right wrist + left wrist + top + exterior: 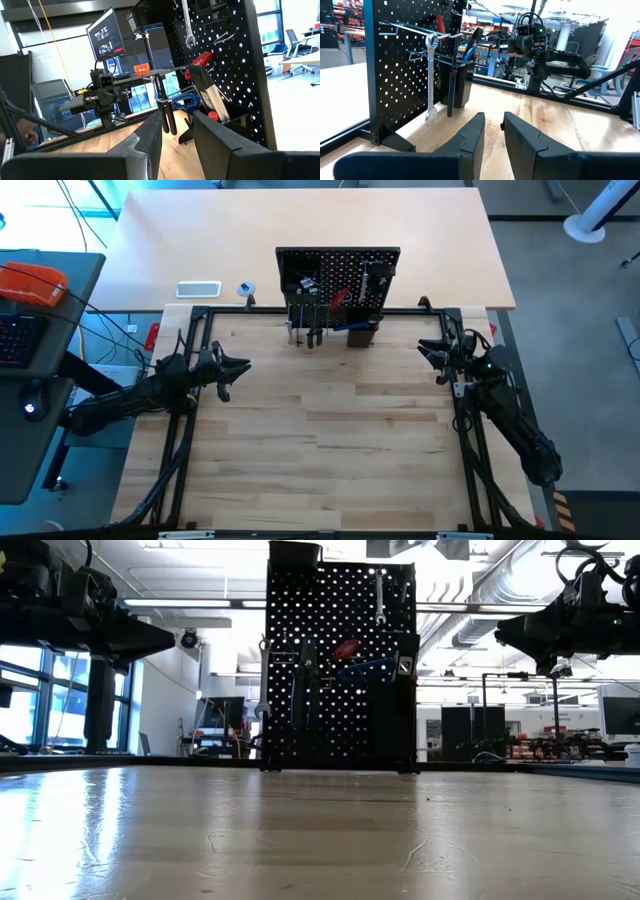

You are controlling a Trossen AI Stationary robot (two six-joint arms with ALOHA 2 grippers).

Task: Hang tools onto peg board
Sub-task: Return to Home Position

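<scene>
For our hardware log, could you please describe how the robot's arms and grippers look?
The left arm and right arm are black jointed tubes trailing cables. The left gripper and right gripper have black angular fingers; a green light glows by the right wrist.

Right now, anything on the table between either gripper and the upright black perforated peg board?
Nothing visible. Only bare light-wood table lies between the left gripper, the right gripper and the black perforated peg board.
</scene>
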